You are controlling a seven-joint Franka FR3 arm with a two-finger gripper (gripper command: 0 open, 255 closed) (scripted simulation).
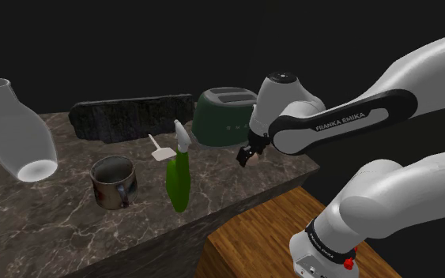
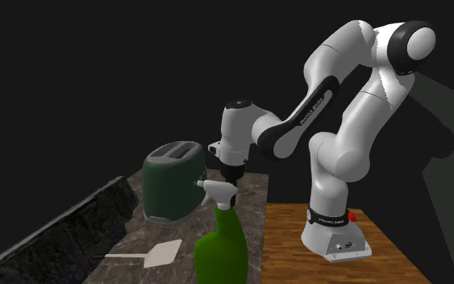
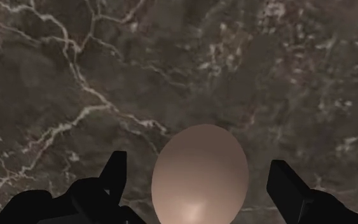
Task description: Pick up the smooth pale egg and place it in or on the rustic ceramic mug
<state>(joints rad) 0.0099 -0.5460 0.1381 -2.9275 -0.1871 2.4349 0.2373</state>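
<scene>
On a dark veined-marble counter [image 1: 62,237]: a white vase [image 1: 15,130] at one end, a brown mug [image 1: 114,183] and green spray bottle [image 1: 179,178] toward the front edge, a white spatula [image 1: 161,150] between them, a rough dark slab [image 1: 133,117] and green toaster [image 1: 224,118] along the back edge, a pale egg [image 3: 199,175] near the other end.

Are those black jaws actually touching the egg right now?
Apart. In the wrist view the egg sits between the open jaws, and a strip of marbled countertop shows on each side of it.

A green spray bottle [image 1: 179,170] stands between the end effector [image 1: 248,158] and the mug [image 1: 114,182], toaster [image 1: 227,117] nearby.
</scene>
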